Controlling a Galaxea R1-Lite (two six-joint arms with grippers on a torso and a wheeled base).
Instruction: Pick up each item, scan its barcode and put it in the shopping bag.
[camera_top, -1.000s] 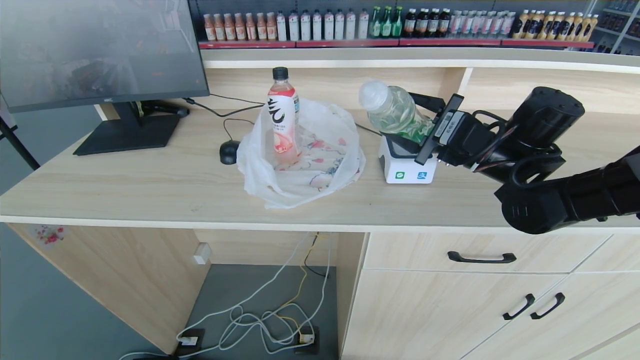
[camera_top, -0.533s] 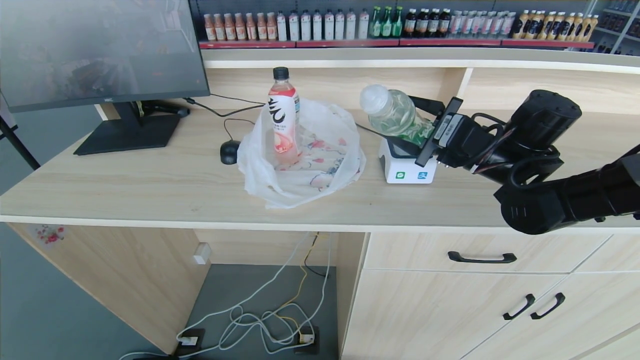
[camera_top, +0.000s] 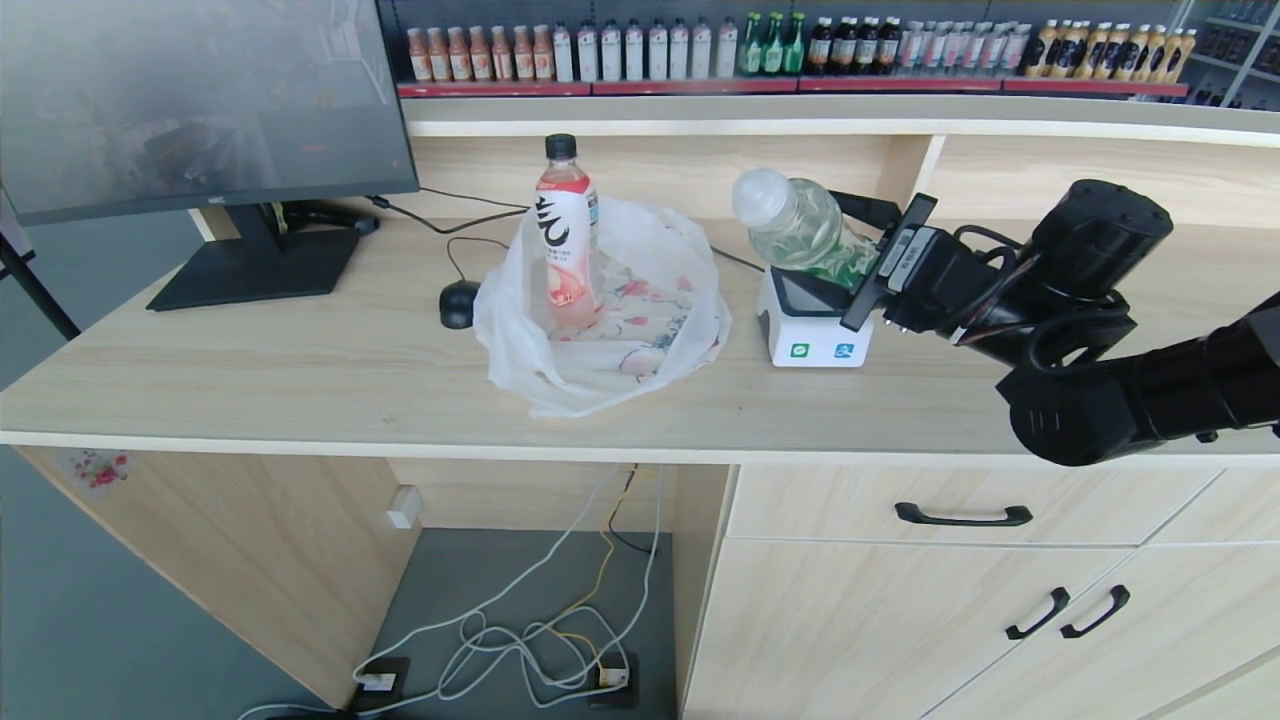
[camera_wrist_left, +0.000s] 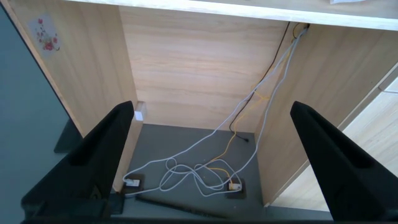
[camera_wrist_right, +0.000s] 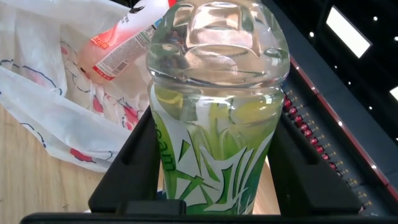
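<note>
My right gripper (camera_top: 848, 240) is shut on a clear bottle with a green label (camera_top: 800, 230), holding it tilted just above the white scanner (camera_top: 812, 328) on the counter. In the right wrist view the bottle's green label faces the camera between the two black fingers (camera_wrist_right: 134, 155). Left of the scanner, the white shopping bag (camera_top: 600, 330) lies open, with a pink-labelled bottle (camera_top: 565, 235) standing in it; both the bag (camera_wrist_right: 43, 118) and the pink bottle (camera_wrist_right: 121, 43) show behind the held bottle. My left gripper (camera_wrist_left: 211, 155) is held open in front of the counter.
A monitor (camera_top: 190, 100) stands at the counter's back left, a black mouse (camera_top: 458, 303) beside the bag. Shelves of bottles (camera_top: 800, 45) line the back wall. Drawers (camera_top: 960, 515) are under the counter on the right, and cables (camera_wrist_left: 205, 174) lie on the floor.
My right gripper has shifted slightly to the right with the green-labelled bottle, staying over the scanner. The bag and pink bottle have not moved.
</note>
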